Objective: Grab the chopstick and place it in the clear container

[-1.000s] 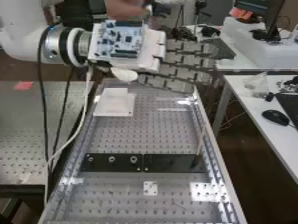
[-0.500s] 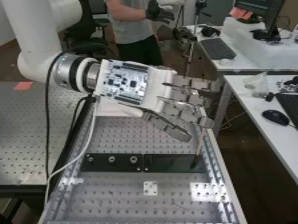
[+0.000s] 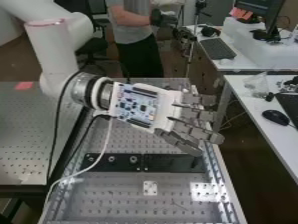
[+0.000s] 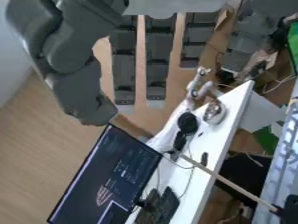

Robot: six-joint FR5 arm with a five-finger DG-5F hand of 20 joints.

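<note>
Metal bench (image 3: 113, 205), full of small holes, with a little white plate (image 3: 150, 188) lying flat near its middle. Just past that, a black bar (image 3: 110, 164) with round studs lies across the bench. A white cable (image 3: 108, 136) hangs in a curve over its left part, up to the arm's end. Over the bar's right half and somewhat beyond is the hand (image 3: 166, 114), its fingers (image 3: 199, 134) nearly straight and spread, the thumb well apart from them, nothing clamped. In the wrist view the chopstick (image 4: 229, 184) is apart from the fingers, one end at a dark holder (image 4: 287, 210). A circuit board (image 3: 136, 105) sits on the hand's back. Left of the bench is another holed table (image 3: 26, 140), with a red patch (image 3: 24, 85) at its far part. To the right, past a gap, a white desk (image 3: 251, 106) bears a black mouse (image 3: 275, 117); farther off, a second desk (image 3: 226, 65) has a keyboard (image 3: 218, 48) and a monitor (image 3: 259, 9).
</note>
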